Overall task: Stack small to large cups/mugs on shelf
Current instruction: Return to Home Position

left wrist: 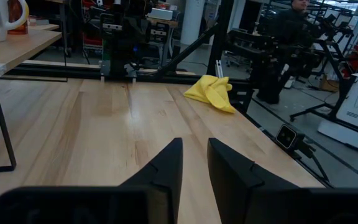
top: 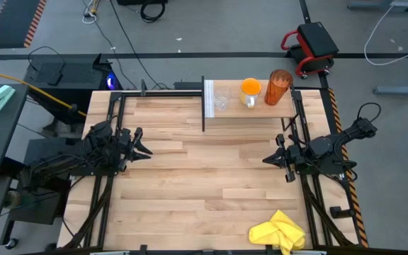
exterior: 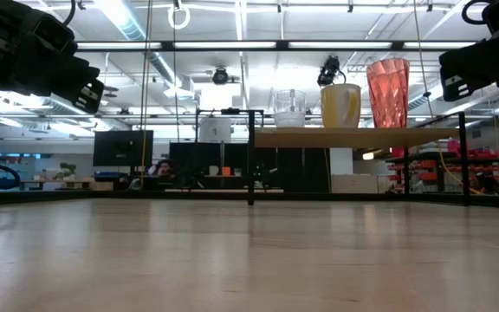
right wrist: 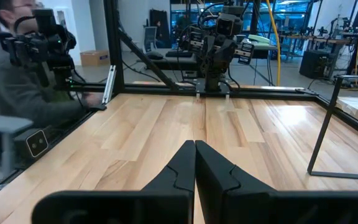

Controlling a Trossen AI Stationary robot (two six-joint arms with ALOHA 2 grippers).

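Note:
On the shelf [top: 261, 113] at the table's far side, three vessels stand in a row on their bases. From left to right they are a small clear glass cup [top: 221, 101], an orange mug [top: 250, 91] and a tall amber tumbler [top: 278, 86]. The low view shows them side by side: the glass cup [exterior: 290, 108], the mug [exterior: 340, 106] and the tumbler [exterior: 388, 93]. My left gripper [left wrist: 195, 144] hovers level over the table's left side, its fingers slightly apart and holding nothing. My right gripper [right wrist: 195, 144] hovers level over the right side, shut and holding nothing.
A yellow cloth [top: 278, 231] lies crumpled at the table's near right corner. Black shelf legs [right wrist: 328, 124] stand on the tabletop under the shelf board. A person [right wrist: 17, 81] sits beyond the table's edge. Bare wood spans the table's middle between the arms.

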